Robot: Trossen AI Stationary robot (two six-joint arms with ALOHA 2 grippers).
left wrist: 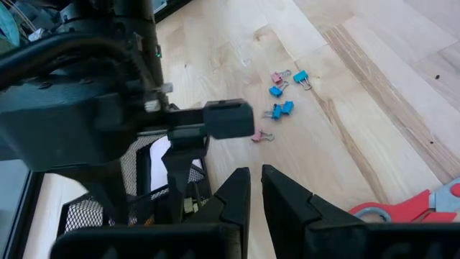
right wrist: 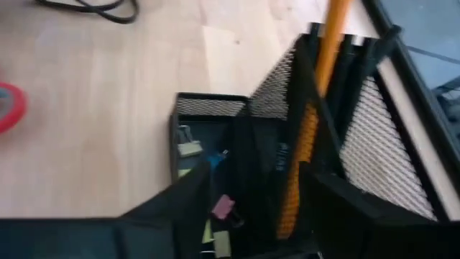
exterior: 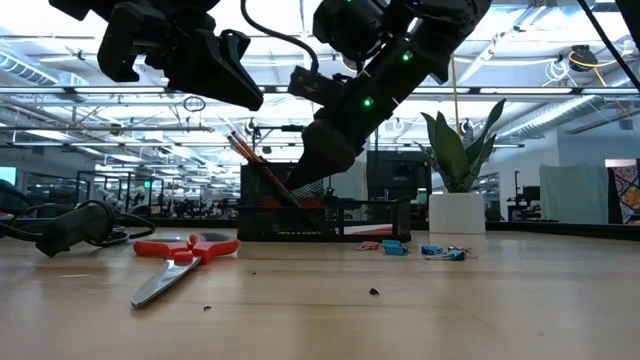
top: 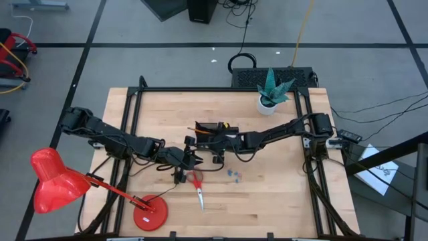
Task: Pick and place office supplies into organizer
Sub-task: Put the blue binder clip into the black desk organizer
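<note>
The black mesh organizer (top: 210, 128) (exterior: 330, 215) (right wrist: 388, 144) stands mid-table, and orange pencils (right wrist: 316, 108) lean in its taller compartment. My right gripper (top: 217, 154) (right wrist: 262, 194) hovers open just above it, with a finger on either side of the inner mesh wall. A small pink clip (right wrist: 223, 207) shows beside one finger, and I cannot tell whether it touches that finger. My left gripper (top: 182, 171) (left wrist: 255, 183) hangs slightly open and empty above the table, near the red-handled scissors (top: 198, 187) (exterior: 185, 255). Tiny blue clips (top: 234, 175) (left wrist: 280, 101) lie on the wood.
A red desk lamp (top: 53, 181) stands at the near left corner, its base (top: 150, 214) close to the scissors. A white plant pot (top: 269, 100) (exterior: 457, 212) sits at the far right. A black cable (exterior: 70, 225) lies on the left. Bare wood lies to the near right.
</note>
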